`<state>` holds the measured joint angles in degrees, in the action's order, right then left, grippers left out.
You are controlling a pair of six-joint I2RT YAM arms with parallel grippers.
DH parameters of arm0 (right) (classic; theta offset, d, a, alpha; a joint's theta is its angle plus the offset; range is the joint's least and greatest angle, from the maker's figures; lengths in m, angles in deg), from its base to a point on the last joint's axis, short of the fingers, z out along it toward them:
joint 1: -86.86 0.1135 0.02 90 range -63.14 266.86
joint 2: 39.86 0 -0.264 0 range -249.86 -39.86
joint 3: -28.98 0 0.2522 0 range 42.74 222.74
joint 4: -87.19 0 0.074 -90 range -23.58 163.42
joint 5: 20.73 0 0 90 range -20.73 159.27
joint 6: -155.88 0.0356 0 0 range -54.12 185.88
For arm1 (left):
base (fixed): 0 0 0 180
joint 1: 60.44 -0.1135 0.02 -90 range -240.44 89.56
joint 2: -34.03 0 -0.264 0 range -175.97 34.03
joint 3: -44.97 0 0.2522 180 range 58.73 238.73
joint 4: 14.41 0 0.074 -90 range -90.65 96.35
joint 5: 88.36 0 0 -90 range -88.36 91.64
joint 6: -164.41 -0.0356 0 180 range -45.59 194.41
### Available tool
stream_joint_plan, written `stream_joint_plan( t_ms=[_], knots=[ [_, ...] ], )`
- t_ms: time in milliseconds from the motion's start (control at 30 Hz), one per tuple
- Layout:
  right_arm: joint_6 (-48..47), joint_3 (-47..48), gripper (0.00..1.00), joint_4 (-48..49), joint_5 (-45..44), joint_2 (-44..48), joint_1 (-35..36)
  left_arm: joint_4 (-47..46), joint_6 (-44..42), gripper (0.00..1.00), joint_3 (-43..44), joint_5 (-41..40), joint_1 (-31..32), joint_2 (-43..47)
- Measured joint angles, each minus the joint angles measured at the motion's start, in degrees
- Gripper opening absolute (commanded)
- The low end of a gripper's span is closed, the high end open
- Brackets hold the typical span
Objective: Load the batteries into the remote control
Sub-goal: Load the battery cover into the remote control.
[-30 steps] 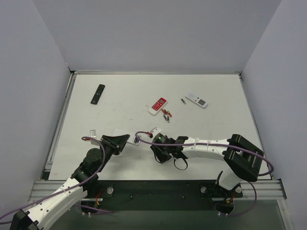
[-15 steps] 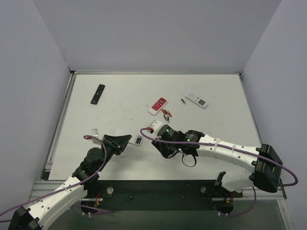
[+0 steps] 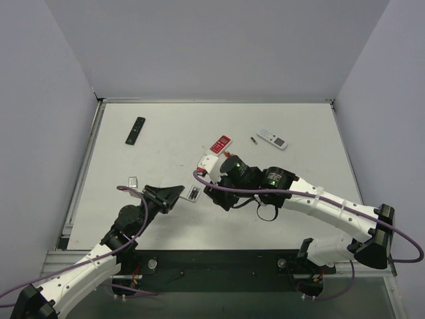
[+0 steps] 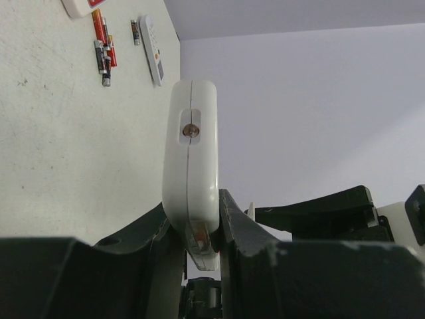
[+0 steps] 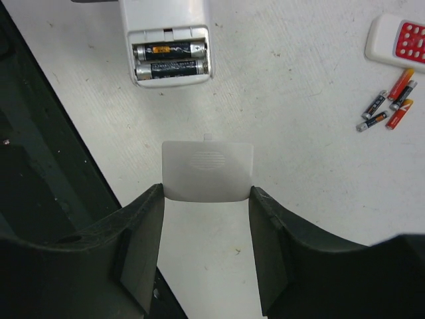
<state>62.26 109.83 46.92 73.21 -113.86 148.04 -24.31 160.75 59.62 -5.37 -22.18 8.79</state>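
The remote control point(image 4: 190, 166) is a white remote clamped on its edges by my shut left gripper point(image 4: 199, 226) well above the table, seen from above as remote control point(image 3: 193, 193) with left gripper point(image 3: 176, 193). Its back is open, and two batteries point(image 5: 169, 57) lie side by side in the compartment. My right gripper point(image 5: 207, 193) is shut on the white battery cover point(image 5: 208, 171), a short way from the open end. From above, the right gripper point(image 3: 207, 165) sits just beyond the remote. Several loose batteries point(image 5: 388, 106) lie on the table.
A red-and-white remote point(image 3: 220, 143), another white remote point(image 3: 272, 139) with a single battery point(image 3: 253, 140) beside it, and a slim black remote point(image 3: 135, 130) lie farther back. A small grey piece point(image 3: 132, 181) sits left of the left gripper. Grey walls enclose the table.
My right arm has stretched out and lifted the cover off the table. The left gripper has nudged the remote slightly to the right.
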Motion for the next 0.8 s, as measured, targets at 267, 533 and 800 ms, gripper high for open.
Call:
stream_joint_plan(
  t_ms=[267, 533, 800],
  knots=[
    [-4.39, 7.76, 0.13, -3.17, 2.38, -4.96, 0.83, -3.63, -1.07, 0.00, 0.00, 1.70, 0.00, -1.95],
    [-7.17, 12.66, 0.12, -6.21, 3.41, -10.62, 2.49, -4.90, -2.60, 0.00, 0.00, 2.82, 0.00, -2.19],
    [-8.04, 15.74, 0.12, -7.61, 3.61, -13.46, 3.39, -5.03, -3.06, 0.00, 0.00, 2.84, 0.00, -1.70]
  ],
)
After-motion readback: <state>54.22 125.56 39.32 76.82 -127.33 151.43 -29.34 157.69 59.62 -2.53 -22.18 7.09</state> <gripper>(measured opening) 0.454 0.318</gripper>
